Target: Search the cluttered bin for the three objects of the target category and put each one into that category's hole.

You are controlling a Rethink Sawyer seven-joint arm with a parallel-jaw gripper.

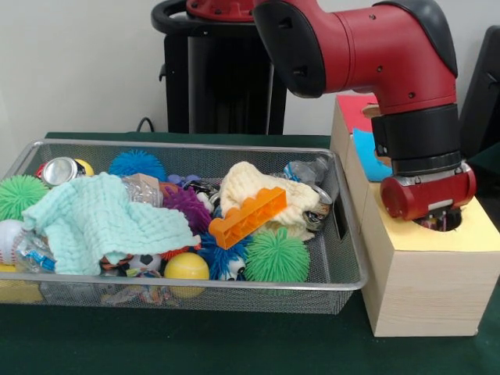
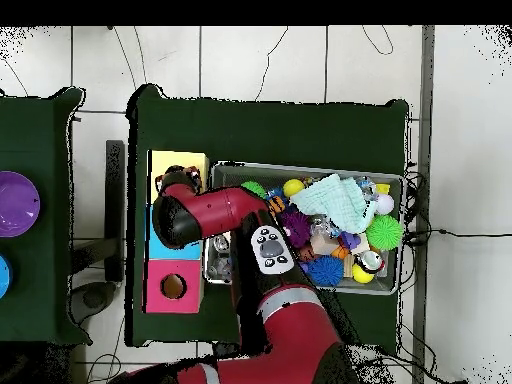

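Note:
The wire mesh bin (image 1: 234, 286) stands left of the pale wooden box (image 1: 426, 293). It also shows in the overhead view (image 2: 392, 178). My gripper (image 1: 437, 221) hangs under the red wrist, down at the round hole (image 1: 451, 225) in the yellow face, and its tips are hidden there. In the overhead view the arm's end (image 2: 178, 186) covers the hole in the yellow face (image 2: 180, 160). No colour-printed rag shows plainly in the bin. The mint-green waffle cloth (image 1: 101, 220) and the cream knitted cloth (image 1: 246, 183) lie on top of the clutter.
An orange toy brick (image 1: 248, 217), green (image 1: 277, 255), blue (image 1: 137, 164) and purple (image 1: 186, 205) spiky balls, a yellow ball (image 1: 186, 268) and a can (image 1: 60, 170) fill the bin. The blue face (image 1: 367, 152) and red face (image 1: 355, 109) lie behind the yellow one.

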